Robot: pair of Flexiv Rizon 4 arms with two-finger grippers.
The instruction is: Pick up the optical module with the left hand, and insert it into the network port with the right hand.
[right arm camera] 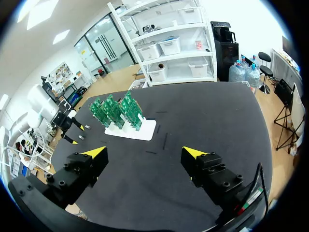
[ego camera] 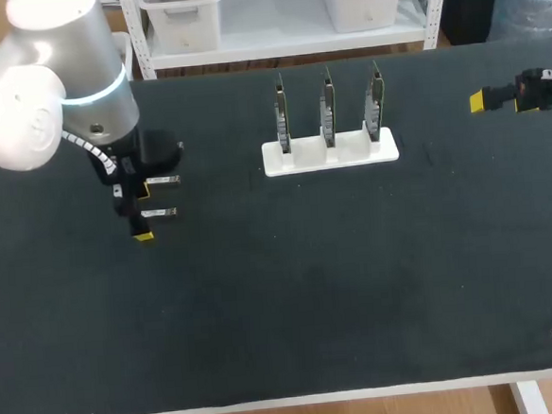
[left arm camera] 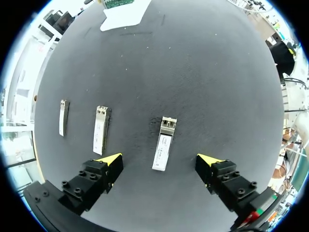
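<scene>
- So, the left claw (left arm camera: 161, 162) hangs over the table (ego camera: 310, 290) with its fingers spread wide and nothing in its grip.
- One module (left arm camera: 163, 144) lies flat between those fingers, and neither yellow tip touches it.
- A second module (left arm camera: 100, 129) lies just beside one fingertip, with a third module (left arm camera: 63, 117) further out on that side, all roughly parallel.
- From the head cam, this claw sits at about 9 o'clock from the white rack (ego camera: 329, 153), well apart from it.
- The rack holds three boards (right arm camera: 116, 110) standing upright in a row.
- The right claw (right arm camera: 145, 154) is at about 3 o'clock from the rack, also gaping wide and empty.
</scene>
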